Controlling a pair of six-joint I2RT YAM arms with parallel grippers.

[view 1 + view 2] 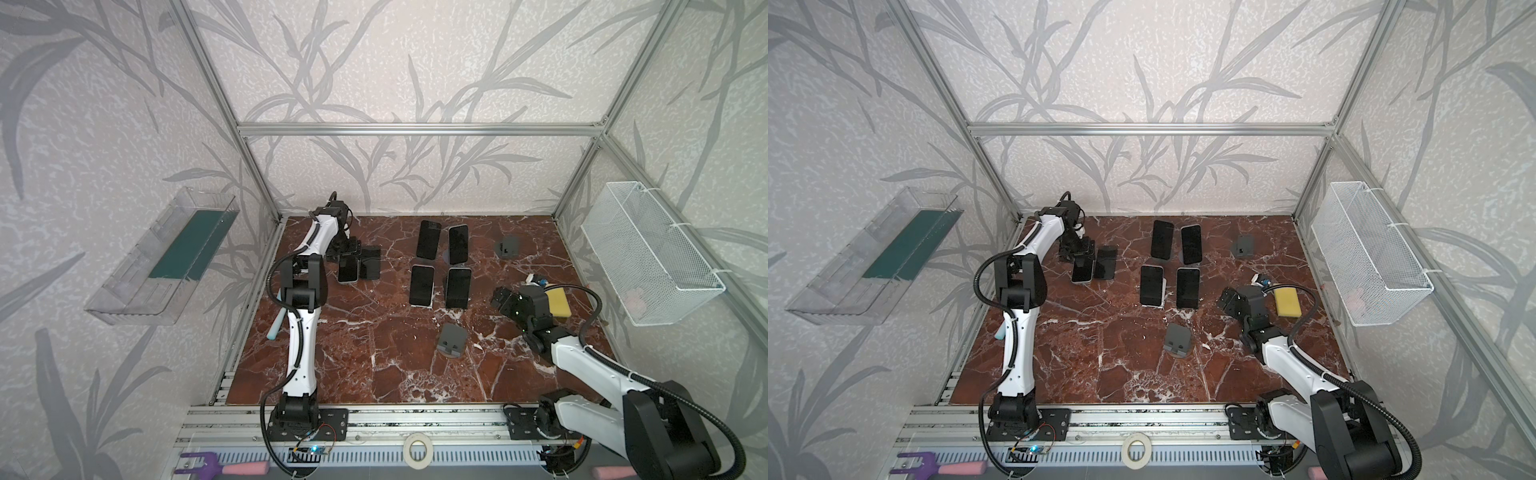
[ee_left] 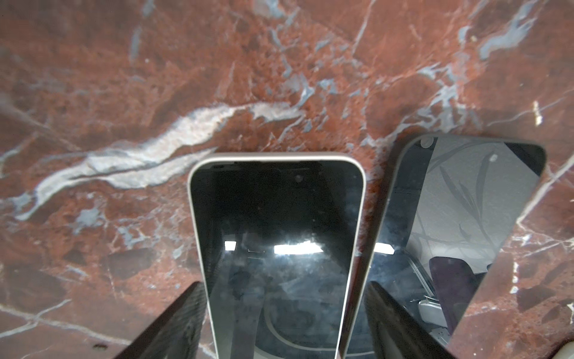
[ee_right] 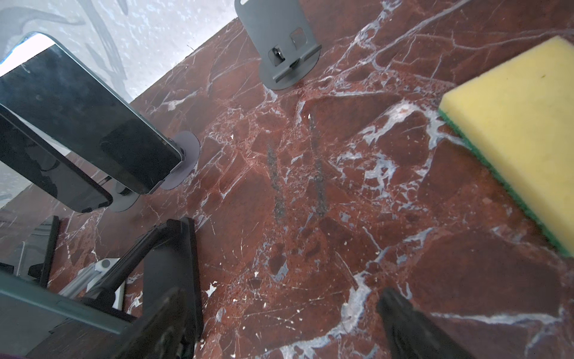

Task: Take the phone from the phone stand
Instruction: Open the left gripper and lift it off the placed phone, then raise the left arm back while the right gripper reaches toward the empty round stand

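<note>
Phones [image 1: 428, 240] number six, empty stands [image 1: 451, 340] two; left jaws straddle one phone [image 2: 276, 233], grip unclear; right jaws spread.

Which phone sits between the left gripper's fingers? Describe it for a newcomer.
On the marble table, go to the far left corner, where two phones lie side by side at the left gripper. It is the pale-rimmed phone nearer the left arm; its neighbour is dark-edged.
</note>
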